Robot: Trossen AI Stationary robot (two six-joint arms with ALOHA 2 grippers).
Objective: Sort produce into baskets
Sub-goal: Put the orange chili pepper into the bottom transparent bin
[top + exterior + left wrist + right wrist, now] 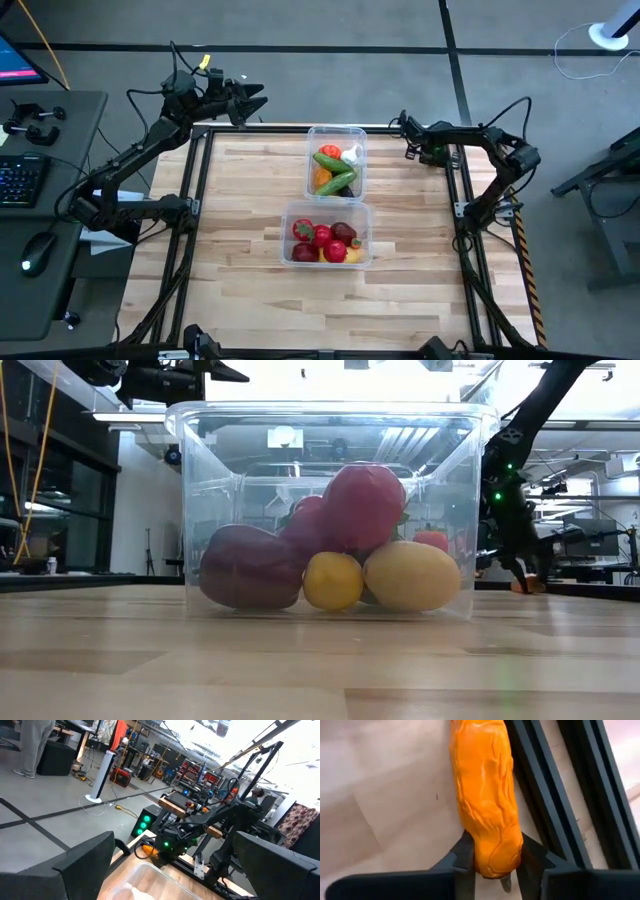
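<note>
An orange carrot [487, 800] is held at one end between the two dark fingers [464, 857] of the right gripper [492, 865], which are closed snugly on it; the rest of it stretches out over the wooden table [240, 210], close beside the black frame rail [545, 795]. In the high view the right gripper [412, 140] is placed at about two o'clock on the table, by the far right corner, though the carrot itself cannot be made out there.

The two clear baskets stand in the middle. The far basket [360, 135], at twelve o'clock, holds green cucumbers [334, 165], an orange piece and white garlic [350, 155]. The near basket [366, 258] holds red pieces, a dark purple one and yellow lemons [333, 581].

By that sorting, the carrot is probably meant for the far basket. It should be lifted clear of the rail and table first, carried toward nine o'clock, and kept above the basket rim. Since only the tip is pinched, swinging is a risk, so the carry is best done slowly and the release made low over the cucumbers.

The left gripper [250, 100] waits above the far left corner, at about eleven o'clock, its fingers spread wide and nothing held.
</note>
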